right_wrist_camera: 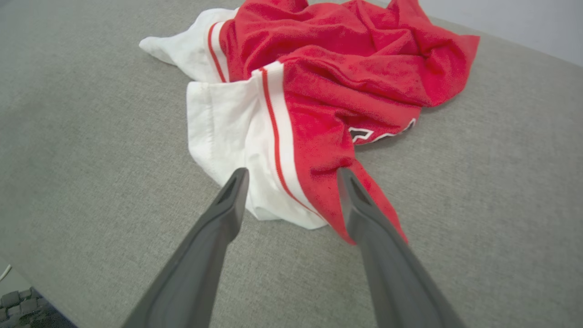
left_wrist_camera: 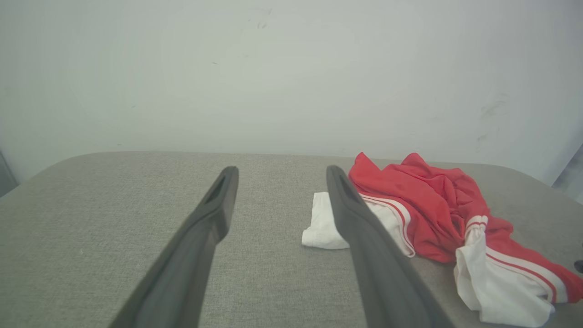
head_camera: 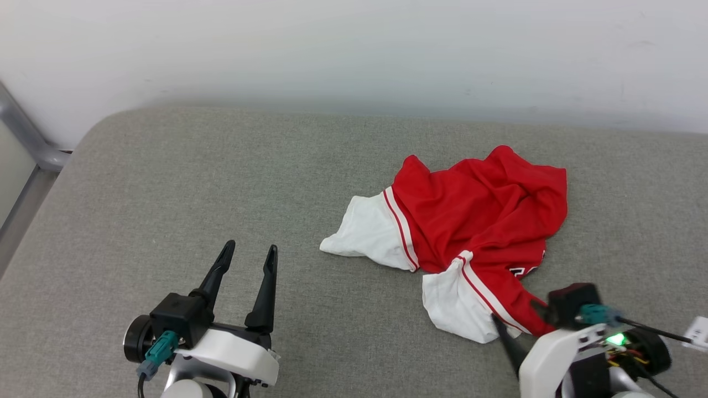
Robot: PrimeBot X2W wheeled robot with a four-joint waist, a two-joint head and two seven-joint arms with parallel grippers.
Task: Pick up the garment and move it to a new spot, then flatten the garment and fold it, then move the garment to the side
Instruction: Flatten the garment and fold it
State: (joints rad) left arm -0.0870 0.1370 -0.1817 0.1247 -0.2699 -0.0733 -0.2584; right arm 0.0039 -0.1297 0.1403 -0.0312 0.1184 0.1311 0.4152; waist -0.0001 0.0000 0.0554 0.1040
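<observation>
**Q:** Where does the crumpled red-and-white jersey (head_camera: 475,221) lie?

**A:** On the grey cushion (head_camera: 166,177), right of centre. My right gripper (right_wrist_camera: 291,173), fingers spread wide, frames its near sleeve edge. My left gripper (head_camera: 250,246), likewise spread, stands well apart, holding nothing.

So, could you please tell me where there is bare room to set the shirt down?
The left half of the grey surface is bare, from the left claw back to the wall and across to the shirt. A narrower strip lies behind it. Front right is crowded: the right claw is at the shirt's edge.
</observation>
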